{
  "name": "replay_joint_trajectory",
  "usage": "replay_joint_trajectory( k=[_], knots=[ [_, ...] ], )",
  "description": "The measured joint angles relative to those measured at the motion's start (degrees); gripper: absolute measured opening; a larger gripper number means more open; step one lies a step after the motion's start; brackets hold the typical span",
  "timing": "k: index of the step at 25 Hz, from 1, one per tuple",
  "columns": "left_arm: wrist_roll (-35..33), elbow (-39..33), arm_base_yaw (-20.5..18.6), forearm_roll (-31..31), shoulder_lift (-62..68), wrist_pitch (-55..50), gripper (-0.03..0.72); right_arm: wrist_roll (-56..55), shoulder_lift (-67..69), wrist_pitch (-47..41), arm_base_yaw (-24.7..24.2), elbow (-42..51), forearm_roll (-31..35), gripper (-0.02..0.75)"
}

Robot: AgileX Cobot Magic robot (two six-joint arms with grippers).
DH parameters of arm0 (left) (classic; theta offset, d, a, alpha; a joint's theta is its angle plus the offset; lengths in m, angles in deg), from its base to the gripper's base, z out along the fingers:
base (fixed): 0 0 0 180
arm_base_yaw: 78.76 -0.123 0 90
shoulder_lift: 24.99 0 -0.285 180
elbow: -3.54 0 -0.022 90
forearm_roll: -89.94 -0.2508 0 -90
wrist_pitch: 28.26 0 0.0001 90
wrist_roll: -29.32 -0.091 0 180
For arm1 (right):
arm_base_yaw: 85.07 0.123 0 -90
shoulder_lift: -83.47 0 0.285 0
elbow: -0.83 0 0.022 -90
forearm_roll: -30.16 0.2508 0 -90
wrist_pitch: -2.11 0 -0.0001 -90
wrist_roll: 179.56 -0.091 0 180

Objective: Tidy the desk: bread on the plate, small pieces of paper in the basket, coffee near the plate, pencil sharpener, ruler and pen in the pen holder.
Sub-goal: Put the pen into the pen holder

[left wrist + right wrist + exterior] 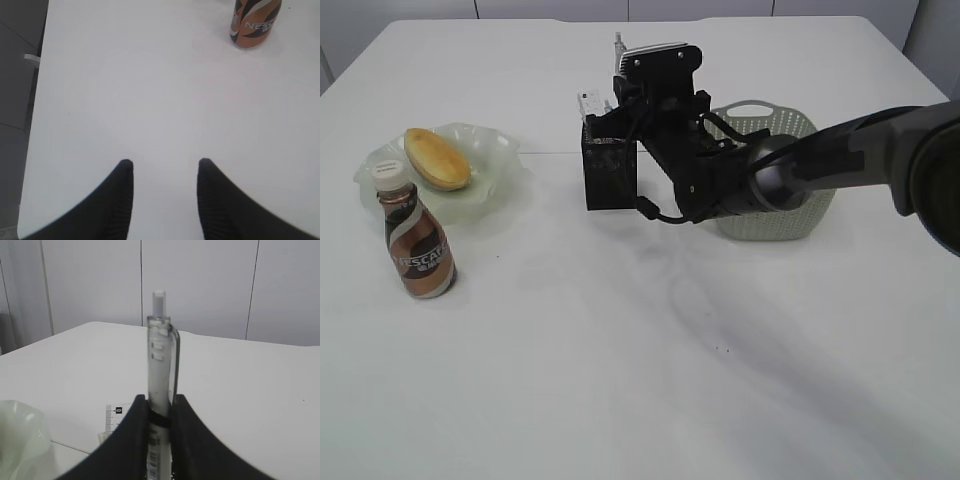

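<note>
A wide white desk (620, 380) fills the scene, with the right arm (860, 150) reaching in from the right edge and crossing in front of the pale grey-green basket (790, 215), hiding its middle and whatever lies inside. The right gripper (160, 405) is clamped on an upright clear pen (161, 360), its click-button end pointing up, directly over the black mesh pen holder (610, 175); the wrist block covers the holder's right side in the exterior view, so how far the pen's lower end reaches into it cannot be told. The ruler (588, 102) stands in the holder, its whitish end showing above the rim at the back left corner, and its printed scale also appears beside the fingers (125, 440) in the right wrist view.

At the left of the desk, well apart from the holder, the translucent pale-green plate (495, 165) with its ruffled rim holds the golden bread (437, 158). The brown coffee (415, 240) bottle with a white cap stands upright just in front of the plate's left side.

The left gripper (165, 167) hangs over bare desk near its edge, jaws apart and holding nothing, with the coffee bottle's base visible ahead at upper right.
</note>
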Motion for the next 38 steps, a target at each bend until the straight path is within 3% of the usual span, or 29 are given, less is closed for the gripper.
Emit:
replay_joint_trajectory(
  k=[16,19,25,31,38],
  knots=[
    [0.0,0.0,0.0,0.0,0.0,0.6,0.314,-1.1,0.0,-2.6,0.0,0.0,-1.3,0.116],
    [0.0,0.0,0.0,0.0,0.0,0.6,0.314,-1.1,0.0,-3.5,0.0,0.0,-1.7,0.152],
    [0.0,0.0,0.0,0.0,0.0,0.6,0.314,-1.1,0.0,-4.1,0.0,0.0,-3.2,0.296],
    [0.0,0.0,0.0,0.0,0.0,0.6,0.313,-1.1,-0.2,-5.0,0.0,0.0,-3.4,0.322],
    [0.0,0.0,0.0,0.0,0.0,2.6,0.313,-1.1,-6.3,-17.7,0.0,0.0,-2.9,0.322]
  ],
)
